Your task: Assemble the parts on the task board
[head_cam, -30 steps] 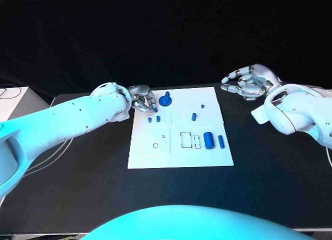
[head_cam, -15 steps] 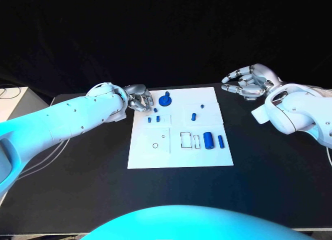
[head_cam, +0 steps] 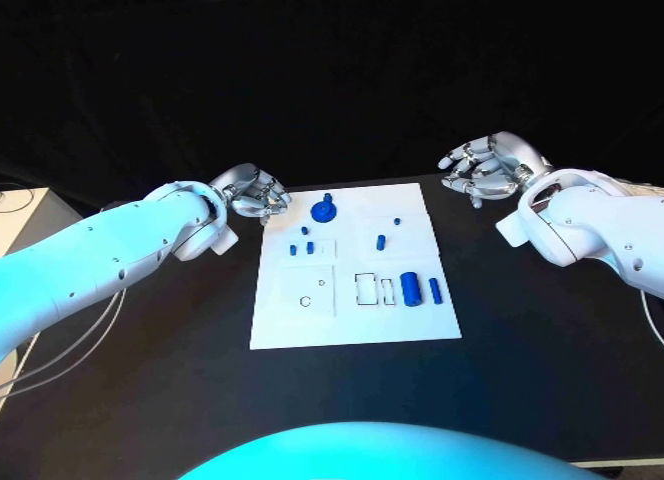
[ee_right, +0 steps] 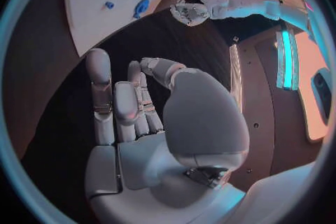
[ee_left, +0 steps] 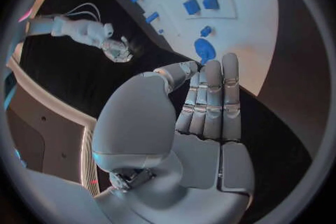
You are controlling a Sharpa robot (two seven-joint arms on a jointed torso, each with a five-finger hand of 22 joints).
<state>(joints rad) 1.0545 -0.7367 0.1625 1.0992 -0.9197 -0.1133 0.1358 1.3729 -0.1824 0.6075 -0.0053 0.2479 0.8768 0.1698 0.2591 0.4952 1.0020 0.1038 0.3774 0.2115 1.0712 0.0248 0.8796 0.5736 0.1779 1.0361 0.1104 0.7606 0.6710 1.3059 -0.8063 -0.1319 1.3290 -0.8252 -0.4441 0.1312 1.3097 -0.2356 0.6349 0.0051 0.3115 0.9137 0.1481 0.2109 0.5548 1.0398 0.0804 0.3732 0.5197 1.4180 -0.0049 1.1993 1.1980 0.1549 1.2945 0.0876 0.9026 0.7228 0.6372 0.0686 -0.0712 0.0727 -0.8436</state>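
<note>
The left hand (head_cam: 254,192) hangs over the black desk (head_cam: 159,350) just off the far left corner of the task board (head_cam: 296,325). Its fingers (ee_left: 212,102) lie straight and close together with the thumb bent across toward them, and they hold nothing — released, touching no part.

The task board lies flat in the middle of the desk, nearer the far edge than the near one. A large blue round part (head_cam: 325,209) stands close to its far edge, beside the left hand. Below it, toward the left half of the board, sit a few small blue parts (head_cam: 302,248) in a cluster. Toward the right half, a small blue peg (head_cam: 381,241) stands with a tinier one (head_cam: 397,220) beyond it. Nearer the robot, a thick blue cylinder (head_cam: 410,288) and a slimmer one (head_cam: 435,290) lie side by side by the right edge of the board, next to outlined recesses.

The right hand (head_cam: 484,167) hovers over the desk past the far right corner of the board, well apart from every part. Its fingers (ee_right: 102,92) are loosely bent and grasp nothing.
</note>
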